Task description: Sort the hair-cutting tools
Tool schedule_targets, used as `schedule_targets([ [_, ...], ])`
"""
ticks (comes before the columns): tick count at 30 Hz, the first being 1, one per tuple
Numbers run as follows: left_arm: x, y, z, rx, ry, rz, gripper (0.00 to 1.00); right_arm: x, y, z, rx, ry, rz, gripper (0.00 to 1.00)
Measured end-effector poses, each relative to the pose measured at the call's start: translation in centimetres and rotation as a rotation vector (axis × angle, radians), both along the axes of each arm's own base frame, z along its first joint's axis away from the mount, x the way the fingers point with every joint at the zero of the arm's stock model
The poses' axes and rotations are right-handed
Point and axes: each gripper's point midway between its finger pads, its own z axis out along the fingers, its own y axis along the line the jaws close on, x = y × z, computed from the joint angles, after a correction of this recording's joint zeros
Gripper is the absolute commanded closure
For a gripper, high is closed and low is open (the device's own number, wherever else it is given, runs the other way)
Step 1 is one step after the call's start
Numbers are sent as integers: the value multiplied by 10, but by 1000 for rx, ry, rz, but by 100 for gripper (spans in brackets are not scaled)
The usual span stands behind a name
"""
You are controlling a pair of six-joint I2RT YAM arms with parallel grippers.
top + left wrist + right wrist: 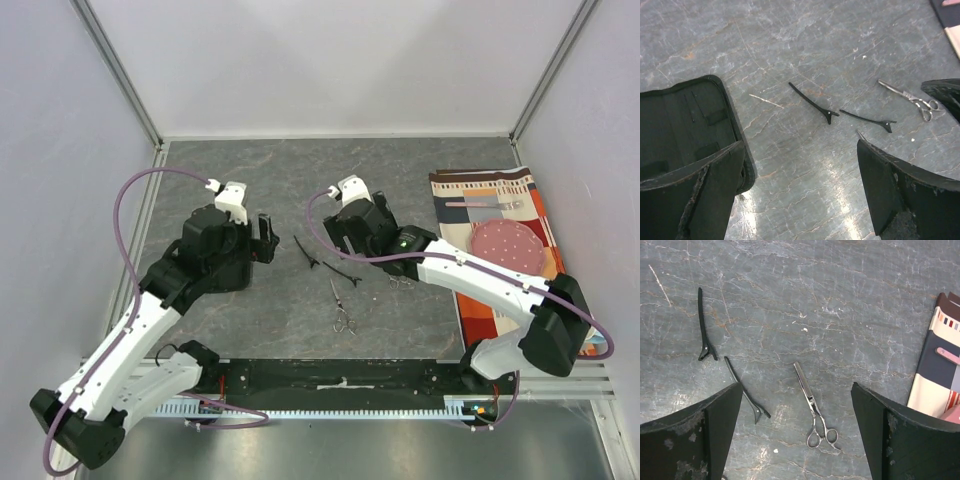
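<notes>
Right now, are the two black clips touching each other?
Apart. The right wrist view shows a strip of bare table between the upper clip and the lower clip.

Between my scuffed, matt black right fingers (695,435) the scissors (811,401) are gleaming as polished silver metal, and the slim clip (701,322) beyond one pad is showing dull black. The table (850,300) beneath is shining faintly like smooth veined stone; the pouch (680,125) by my left fingers (910,195) is looking matt, cloth-like.

One black clip (702,322) and a second black clip (742,390) lie flat, close together; closed silver scissors (811,405), one blade serrated, lie flat near the second
</notes>
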Motion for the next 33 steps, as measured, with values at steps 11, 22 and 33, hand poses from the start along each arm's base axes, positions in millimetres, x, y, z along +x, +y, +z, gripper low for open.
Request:
schedule_targets([
  [11,-3,-2,-7,6,9,-23,0,-22,12,-12,-49,86,172,2],
  [22,-3,-2,-35,63,115,-20,2,-37,16,-78,-176,274,239,11],
  [33,-6,2,-21,46,74,-12,2,-37,18,-133,-268,366,247,29],
])
